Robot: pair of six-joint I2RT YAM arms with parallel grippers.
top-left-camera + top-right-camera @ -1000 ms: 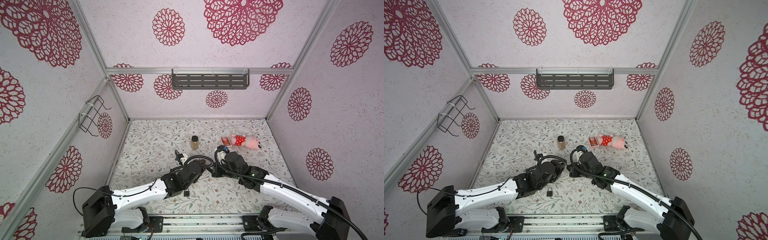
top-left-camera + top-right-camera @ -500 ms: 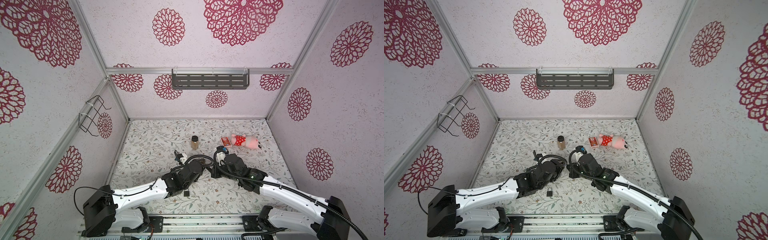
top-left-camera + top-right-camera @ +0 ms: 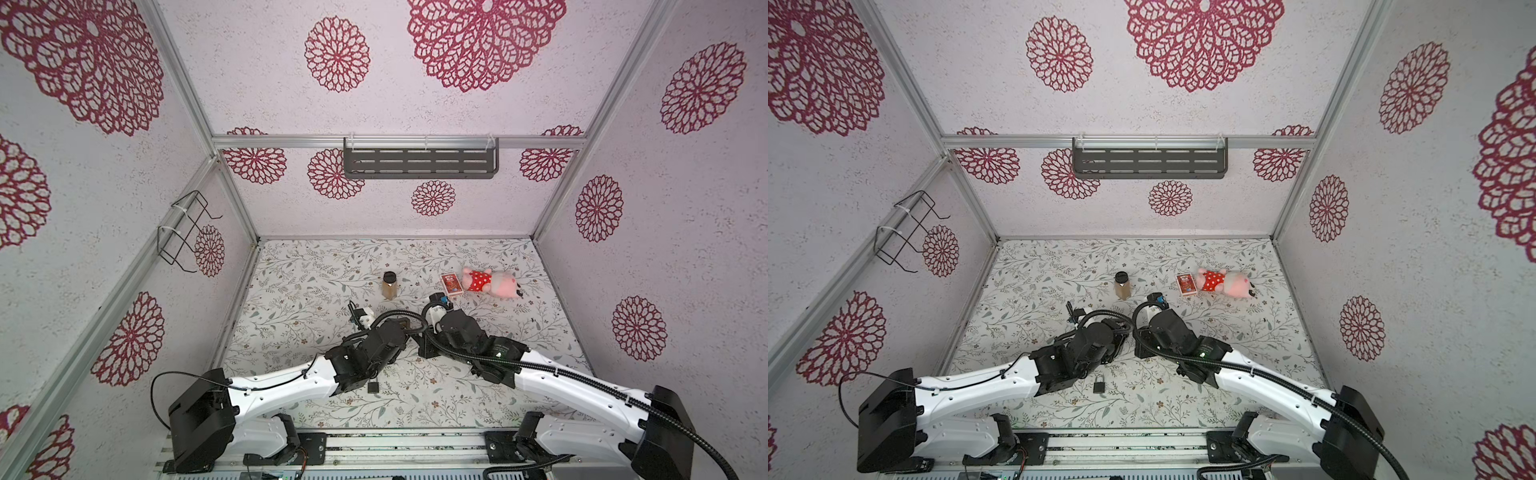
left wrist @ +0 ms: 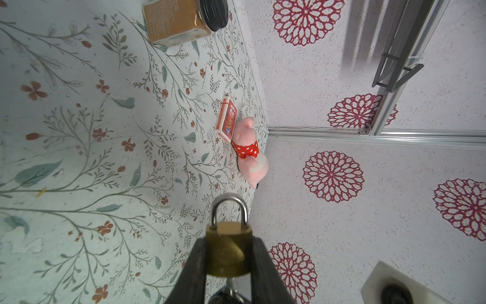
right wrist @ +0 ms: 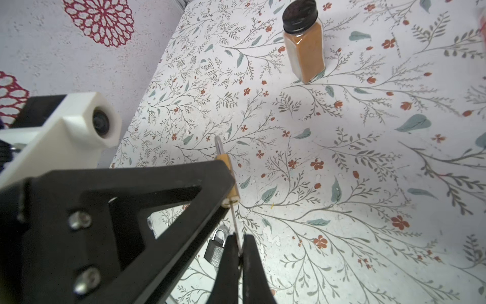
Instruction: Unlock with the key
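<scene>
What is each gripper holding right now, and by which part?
Left gripper clamps the brass padlock by its body between the jaws; right gripper pinches the key by its head end.

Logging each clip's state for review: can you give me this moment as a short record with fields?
left claw: shut on brass padlock, shackle closed
right claw: shut on key
key: shaft runs to the brass padlock's underside, seemingly inserted
spare padlock: lying loose by the left arm, untouched
jar: upright, far centre
card box: far right, beside pig
task state: not yet unlocked
</scene>
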